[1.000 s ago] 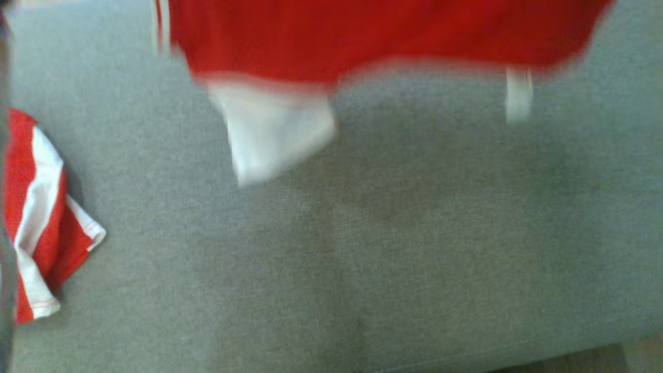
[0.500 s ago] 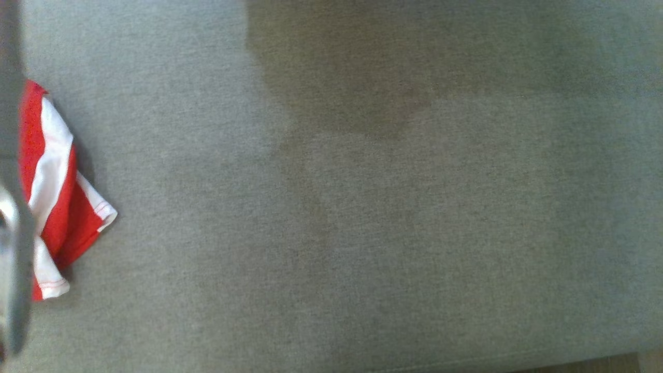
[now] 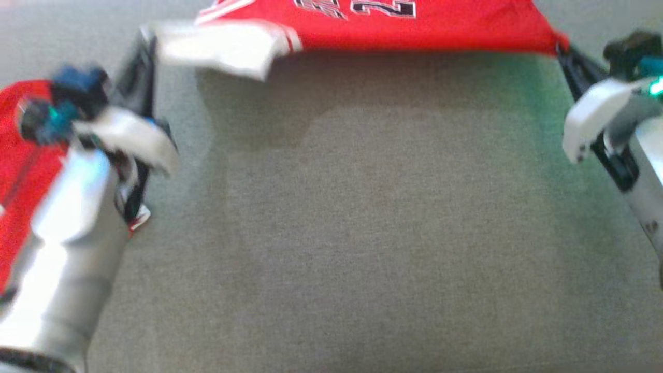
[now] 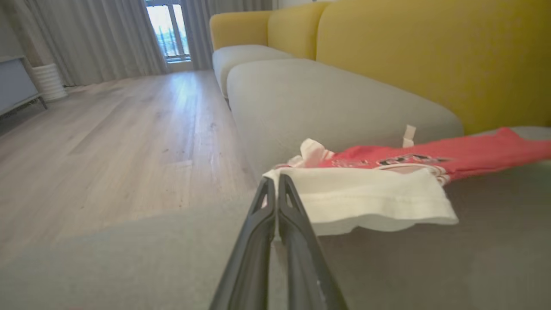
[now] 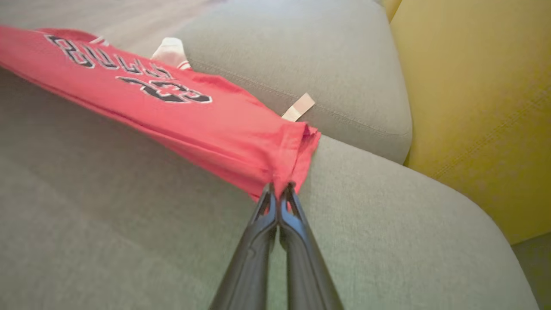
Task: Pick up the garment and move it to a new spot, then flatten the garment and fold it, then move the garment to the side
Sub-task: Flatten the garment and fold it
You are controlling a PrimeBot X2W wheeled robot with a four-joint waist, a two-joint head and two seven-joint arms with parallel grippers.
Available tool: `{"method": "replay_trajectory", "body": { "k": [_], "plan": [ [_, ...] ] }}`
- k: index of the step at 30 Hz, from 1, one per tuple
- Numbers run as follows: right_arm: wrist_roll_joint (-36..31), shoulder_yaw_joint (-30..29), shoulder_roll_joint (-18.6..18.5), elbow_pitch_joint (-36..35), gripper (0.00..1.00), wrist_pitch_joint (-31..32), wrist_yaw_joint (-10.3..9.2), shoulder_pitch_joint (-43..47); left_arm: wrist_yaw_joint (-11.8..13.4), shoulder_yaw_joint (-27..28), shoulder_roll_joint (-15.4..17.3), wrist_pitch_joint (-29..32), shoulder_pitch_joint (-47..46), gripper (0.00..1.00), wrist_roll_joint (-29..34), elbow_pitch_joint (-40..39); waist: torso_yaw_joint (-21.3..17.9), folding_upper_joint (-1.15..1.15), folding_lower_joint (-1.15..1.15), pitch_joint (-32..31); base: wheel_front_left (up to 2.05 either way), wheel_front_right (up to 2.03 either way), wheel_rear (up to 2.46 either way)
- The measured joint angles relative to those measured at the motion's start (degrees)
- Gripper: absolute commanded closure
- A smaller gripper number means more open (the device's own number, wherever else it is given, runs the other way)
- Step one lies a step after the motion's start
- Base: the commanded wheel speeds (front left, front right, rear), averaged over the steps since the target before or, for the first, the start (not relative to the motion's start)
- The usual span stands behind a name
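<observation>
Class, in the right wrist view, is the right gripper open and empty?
No, the right gripper is pinched shut on a corner of the red jersey.

The red garment point(image 5: 241, 133) carries the word "BULLS" in black letters with white outline, and beside it a black number (it looks like 23, seen slanted and partly blurred).

Jersey point(image 5: 193, 116) is soft matt cloth, cushion point(image 3: 362, 233) a coarser grey weave, backrest point(image 4: 409, 56) yellow fabric. Floor point(image 4: 107, 129) is pale wood with a bit of sheen, fingers point(image 5: 301, 258) look like smooth dark plastic.
</observation>
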Motion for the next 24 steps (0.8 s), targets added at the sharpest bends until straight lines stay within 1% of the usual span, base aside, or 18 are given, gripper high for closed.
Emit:
{"method": "replay_trajectory", "body": {
  "k": [4, 7, 12, 13, 17, 24],
  "plan": [
    [7.3, 8.2, -5.7, -5.9, 1.0, 3.5, 0.0, 4.2, 0.0, -5.1, 2.2, 2.8, 8.1, 1.0, -2.7, -5.3, 0.6, 0.0, -0.01, -2.9, 0.0, 0.0, 0.0],
    [12.2, 12.7, -9.6, -10.1, 1.0, 5.7, 0.0, 6.2, 0.0, -7.7, 4.9, 5.3, 12.8, 1.0, -4.7, -10.3, 1.1, 0.0, -0.01, -4.8, 0.0, 0.0, 0.0],
    [18.7, 17.7, -14.7, -15.5, 1.0, 8.4, 0.0, 8.8, 0.0, -9.4, 9.6, 9.3, 18.4, 1.0, -6.9, -18.8, 1.8, 0.0, -0.01, -7.3, 0.0, 0.0, 0.0],
    [20.6, 19.1, -16.2, -17.0, 1.0, 9.4, 0.0, 9.6, 0.0, -9.6, 10.7, 10.8, 20.5, 1.0, -7.5, -22.1, 2.0, 0.0, 0.0, -8.2, 0.0, 0.0, 0.0],
    [24.4, 20.7, -18.5, -19.6, 1.0, 10.9, 0.0, 11.5, 0.6, -9.7, 13.0, 13.8, 24.4, 1.0, -9.1, -28.5, 2.1, 0.0, 0.0, -10.0, 0.0, 0.0, 0.0],
    [30.9, 22.9, -21.5, -23.8, 1.0, 14.5, 0.0, 16.8, 3.0, -11.1, 17.2, 19.0, 32.0, 1.0, -11.1, -38.7, 1.4, 0.0, 0.01, -13.8, 0.0, 0.0, 0.0]
  ]
}}
